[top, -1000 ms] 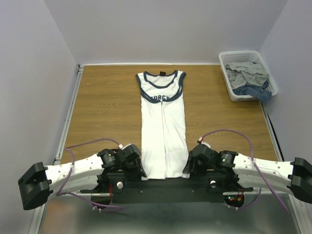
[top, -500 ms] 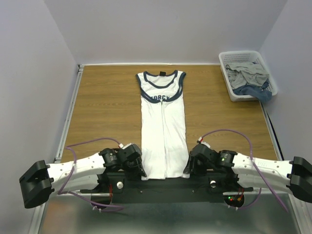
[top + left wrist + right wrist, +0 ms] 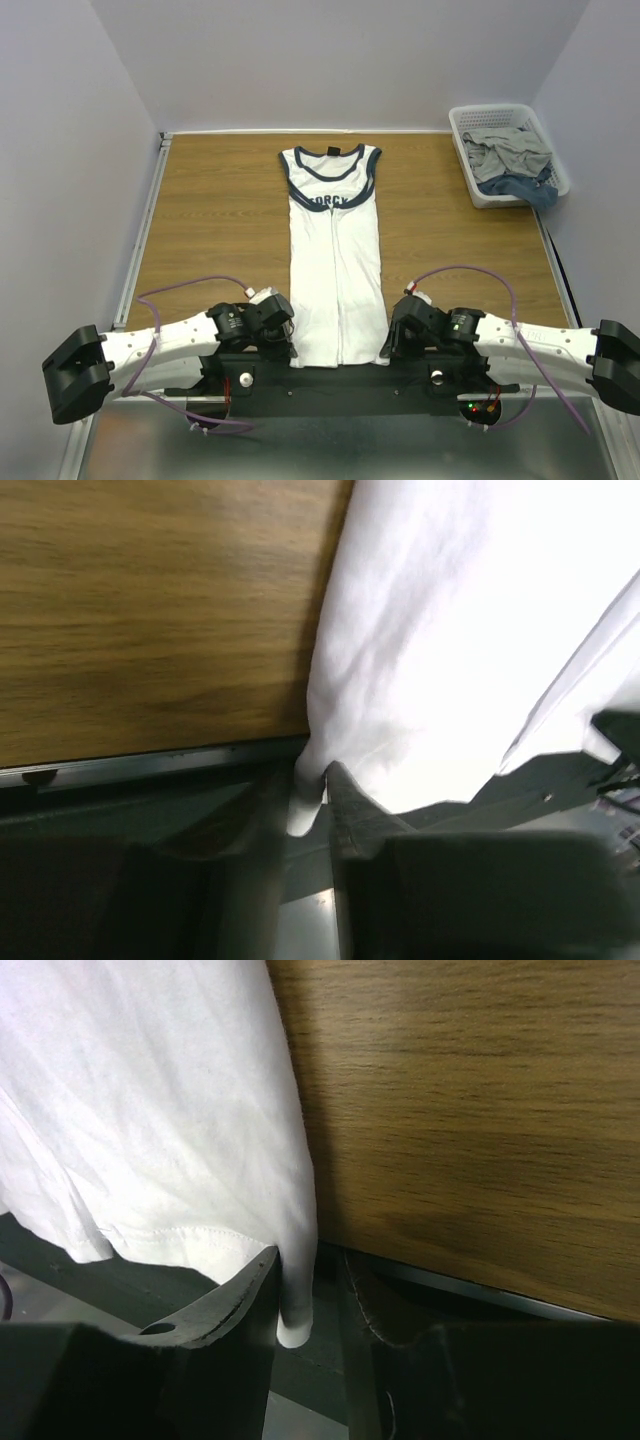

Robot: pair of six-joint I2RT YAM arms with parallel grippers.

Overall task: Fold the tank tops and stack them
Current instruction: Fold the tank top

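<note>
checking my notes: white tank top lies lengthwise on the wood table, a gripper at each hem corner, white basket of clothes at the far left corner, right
No: the top external view shows the white basket at the far right corner. The white tank top, wood table, left gripper and right gripper are as you say.

You see one tank top [image 3: 336,270], white with navy trim at neck and armholes, lying flat in the middle of the frame. Its sides are folded in to meet along the centre, making a narrow strip, neck toward the top. The chest print shows only partly.
</note>
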